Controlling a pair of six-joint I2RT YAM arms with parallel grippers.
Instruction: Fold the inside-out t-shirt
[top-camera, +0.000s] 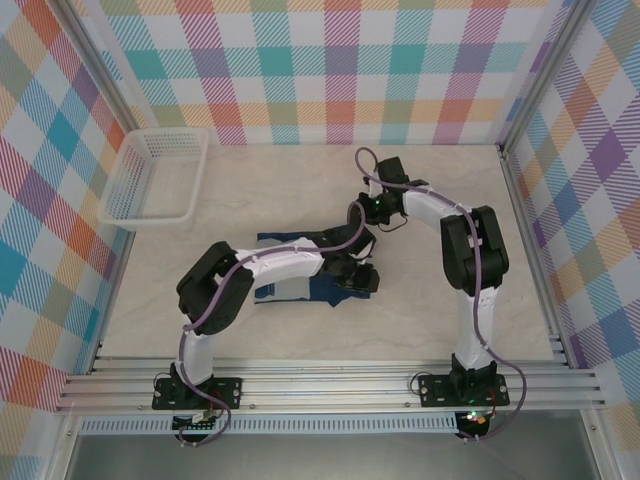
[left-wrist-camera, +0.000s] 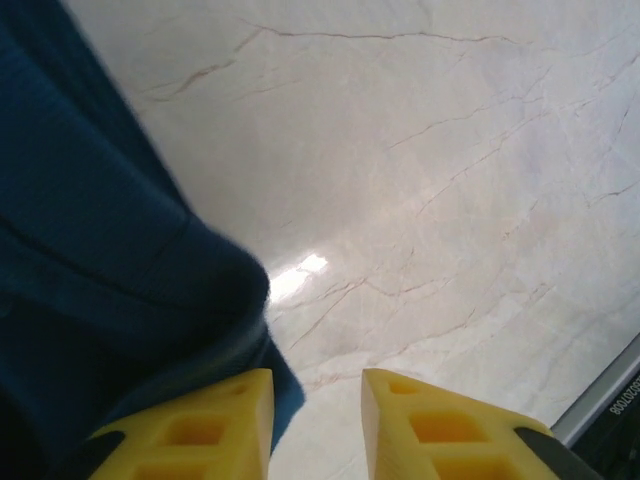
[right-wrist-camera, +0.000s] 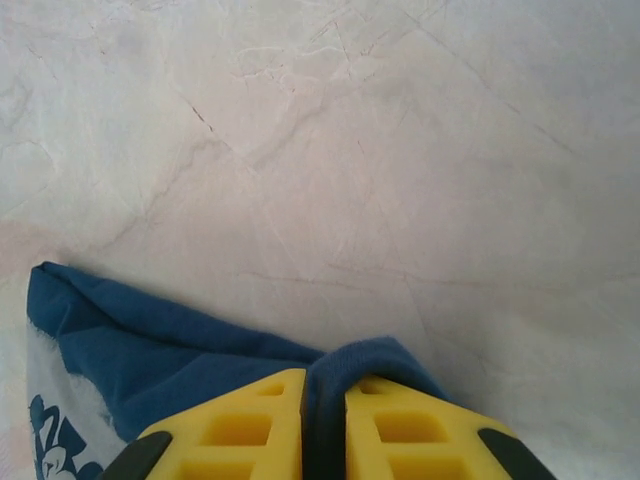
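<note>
The dark navy t-shirt (top-camera: 322, 290) lies bunched in the middle of the table, much of it under both arms. In the right wrist view a raised fold of the t-shirt (right-wrist-camera: 150, 350) runs up between the yellow fingers, and my right gripper (right-wrist-camera: 325, 420) is shut on it; a pale printed patch shows at the lower left. From above, the right gripper (top-camera: 362, 212) sits at the shirt's far edge. My left gripper (left-wrist-camera: 317, 420) is open with bare table in its gap, its left finger (left-wrist-camera: 200, 425) lying over the edge of the t-shirt (left-wrist-camera: 90, 270). From above, the left gripper (top-camera: 355, 275) is at the shirt's right end.
A white mesh basket (top-camera: 155, 219) stands at the far left of the marble-patterned table (top-camera: 450, 300). An aluminium rail (top-camera: 330, 375) runs along the near edge, and its corner shows as the rail (left-wrist-camera: 600, 400) in the left wrist view. Plaid walls enclose three sides.
</note>
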